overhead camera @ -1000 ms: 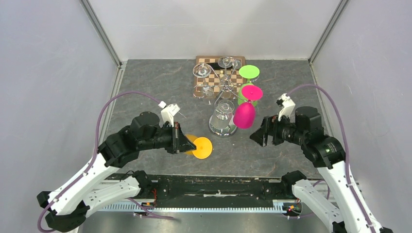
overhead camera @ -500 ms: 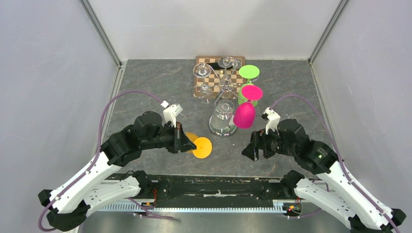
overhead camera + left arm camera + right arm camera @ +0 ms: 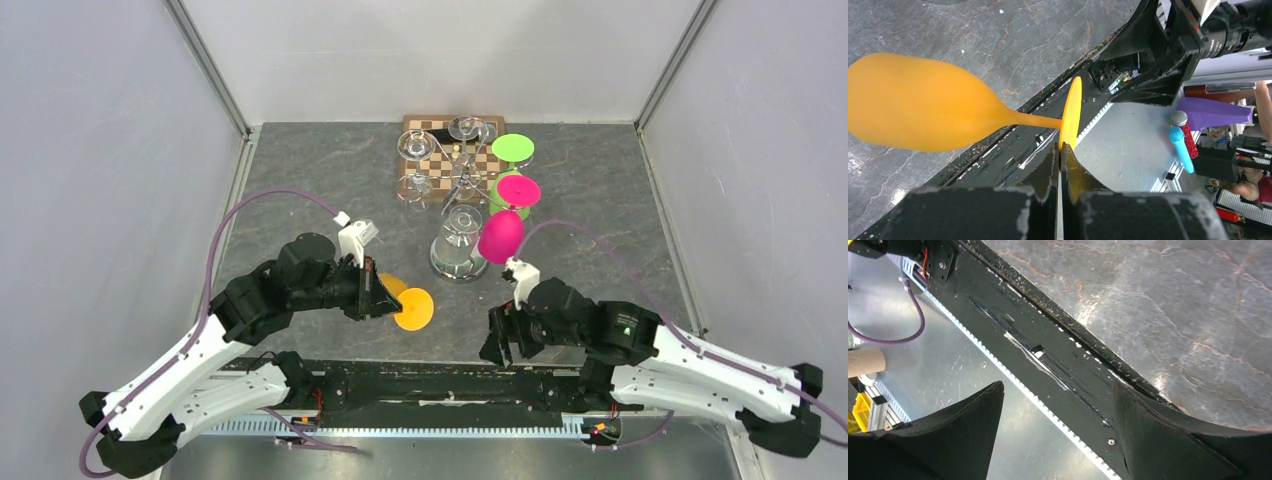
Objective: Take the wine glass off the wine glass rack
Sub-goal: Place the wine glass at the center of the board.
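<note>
From above, we see the left fingers (image 3: 380,296) clenched on the orange plastic wine glass (image 3: 413,309), which hangs upside down over the grey tabletop (image 3: 300,180), well apart from the shiny silver wire wine glass rack (image 3: 445,268). The right fingers (image 3: 497,345) gape, empty.

At the left wrist, the fingers (image 3: 1045,172) pinch the rim of the glass's foot.

At the right wrist, the spread fingers (image 3: 968,435) hold nothing.

Chessboard (image 3: 440,160) on a grey counter (image 3: 320,180)
The wooden board lies flat at the far middle, close to the white back wall (image 3: 440,60).
</note>
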`<act>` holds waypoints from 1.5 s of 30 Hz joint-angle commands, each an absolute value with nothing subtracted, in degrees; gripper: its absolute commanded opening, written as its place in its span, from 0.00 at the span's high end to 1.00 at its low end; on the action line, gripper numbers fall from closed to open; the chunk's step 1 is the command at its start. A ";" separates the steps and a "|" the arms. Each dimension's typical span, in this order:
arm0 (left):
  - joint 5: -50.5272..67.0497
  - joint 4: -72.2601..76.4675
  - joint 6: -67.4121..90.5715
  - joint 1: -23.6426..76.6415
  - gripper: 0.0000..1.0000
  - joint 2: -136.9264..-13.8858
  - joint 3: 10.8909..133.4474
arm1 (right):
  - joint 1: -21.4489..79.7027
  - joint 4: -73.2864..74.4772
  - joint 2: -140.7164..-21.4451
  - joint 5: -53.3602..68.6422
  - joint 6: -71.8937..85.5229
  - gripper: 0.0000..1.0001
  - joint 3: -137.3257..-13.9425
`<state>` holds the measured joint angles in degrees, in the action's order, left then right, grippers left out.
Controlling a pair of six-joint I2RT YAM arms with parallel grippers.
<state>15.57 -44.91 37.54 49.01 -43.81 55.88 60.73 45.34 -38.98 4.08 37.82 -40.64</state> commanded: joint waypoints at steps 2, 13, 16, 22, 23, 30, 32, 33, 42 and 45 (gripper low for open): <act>16.90 -45.17 32.30 49.35 0.98 -42.31 56.69 | 72.67 38.85 -42.40 -6.70 45.52 0.18 -42.52; 17.94 -49.64 26.05 51.70 0.98 -42.85 55.77 | 85.66 36.20 -44.37 -20.07 55.57 0.16 -45.36; 14.07 -49.27 25.49 56.41 0.98 -43.74 55.94 | 86.19 34.70 -44.79 -20.36 56.29 0.16 -45.61; 3.45 -47.63 25.06 69.08 0.98 -46.22 58.09 | 86.66 33.85 -43.28 -24.12 58.27 0.15 -46.85; 1.00 -47.63 24.96 71.56 0.98 -46.93 58.75 | 86.66 33.69 -42.77 -24.78 58.65 0.15 -46.93; -16.55 -47.73 25.38 88.39 0.98 -52.70 61.97 | 86.66 34.03 -42.52 -25.97 58.96 0.14 -48.81; -20.17 -47.32 25.86 91.92 0.98 -53.75 62.44 | 86.67 34.78 -42.79 -26.13 58.92 0.13 -49.30; -22.19 -47.12 26.25 93.81 0.98 -54.24 62.64 | 86.66 34.80 -42.62 -26.20 58.99 0.13 -49.26; -38.05 -42.76 28.65 105.74 0.98 -59.66 63.50 | 86.66 34.79 -42.18 -27.21 58.91 0.11 -48.81; -38.99 -41.04 28.45 107.39 0.98 -61.05 63.46 | 86.64 34.98 -42.79 -27.13 58.61 0.11 -49.46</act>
